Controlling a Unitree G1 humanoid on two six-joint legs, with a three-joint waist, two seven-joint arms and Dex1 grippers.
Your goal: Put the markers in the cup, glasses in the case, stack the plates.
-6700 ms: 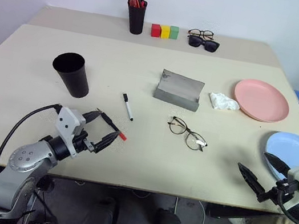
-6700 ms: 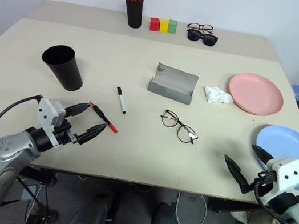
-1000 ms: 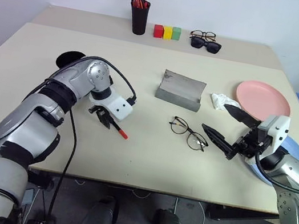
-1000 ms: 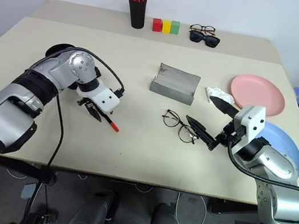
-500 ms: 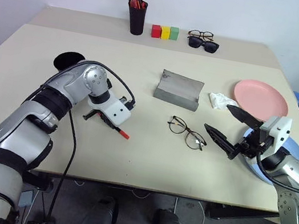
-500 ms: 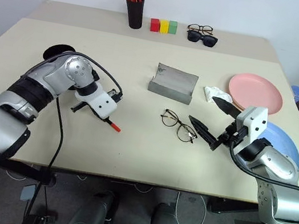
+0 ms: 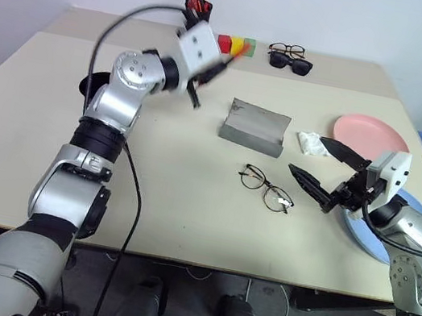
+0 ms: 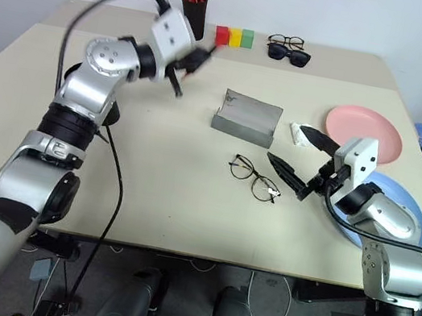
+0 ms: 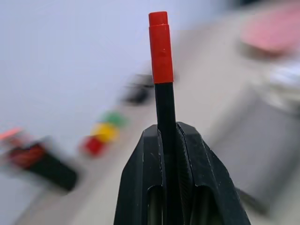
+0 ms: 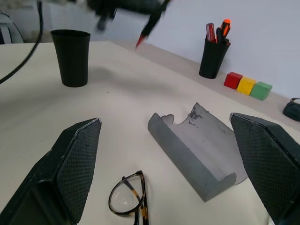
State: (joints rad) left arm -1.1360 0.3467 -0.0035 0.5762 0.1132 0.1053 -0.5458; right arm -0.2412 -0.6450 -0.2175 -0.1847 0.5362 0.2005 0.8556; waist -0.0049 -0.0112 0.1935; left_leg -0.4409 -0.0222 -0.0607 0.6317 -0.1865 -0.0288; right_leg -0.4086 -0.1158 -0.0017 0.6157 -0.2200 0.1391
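The left tool (image 9: 169, 154) is clamped on the slim black marker with a red tip (image 9: 161, 56), raised in the air above the beige table (image 7: 188, 195) — off to one side of the flat grey fabric glasses case (image 7: 255, 127), toward the far row of objects. The right tool (image 7: 324, 174) hangs with its two black fingers spread wide and nothing between them, just beside the clear-lens spectacles with a thin dark wire frame (image 7: 265, 187), which lie flat on the table in front of the case. The case sits with its flap standing up. The wide black plastic tumbler (image 10: 71, 56) stands upright well to the left of the case, partly hidden behind the left arm in the head views. To the right of the case lies a crumpled white tissue (image 7: 309, 143), and beyond that the round salmon pink plastic plate (image 7: 370, 137); the light blue plate (image 8: 394, 199) lies nearer the table's front edge, mostly under the right arm — the two plates are apart, not stacked. I cannot find the white-bodied marker.
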